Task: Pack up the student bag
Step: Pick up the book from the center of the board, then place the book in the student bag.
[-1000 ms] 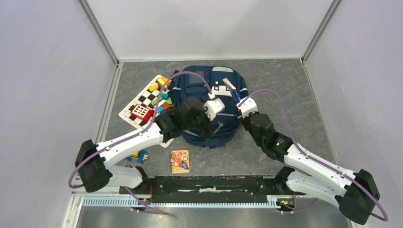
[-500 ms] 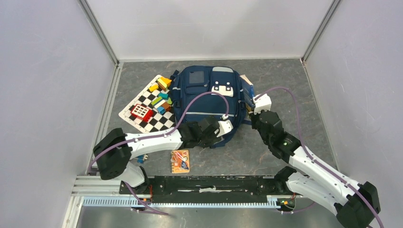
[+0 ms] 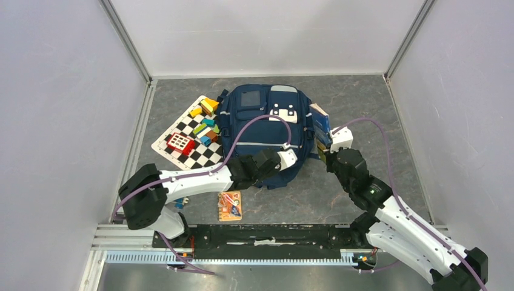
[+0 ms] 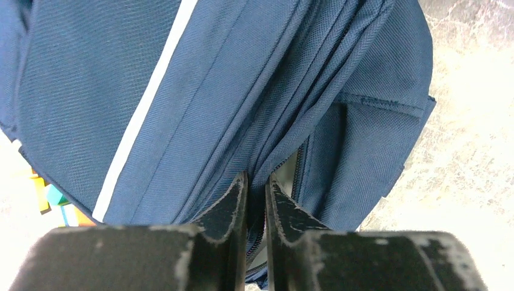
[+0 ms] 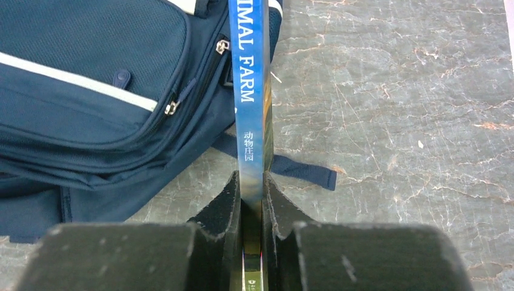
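You have a navy backpack (image 3: 263, 133) of coarse woven fabric lying flat at the middle of the grey, marble-veined table (image 3: 376, 103), front side up. It has thin pale stripes and a white patch near its far end.

Your left gripper (image 4: 256, 179) is at the backpack's near edge. Its worn black fingers (image 4: 233, 203) are drawn almost together, clamped on a fold of fabric beside the zip seam.

Your right gripper (image 5: 250, 179) is clenched on a thin blue book (image 5: 250, 73), held on edge with its glossy spine up. The book is just beside the backpack's right side and above a loose strap (image 5: 303, 170) lying on the table.

To the left of the backpack, a black-and-white checkered board (image 3: 176, 154) carries coloured blocks (image 3: 206, 121). A small orange card (image 3: 230, 205) lies near the arm bases.
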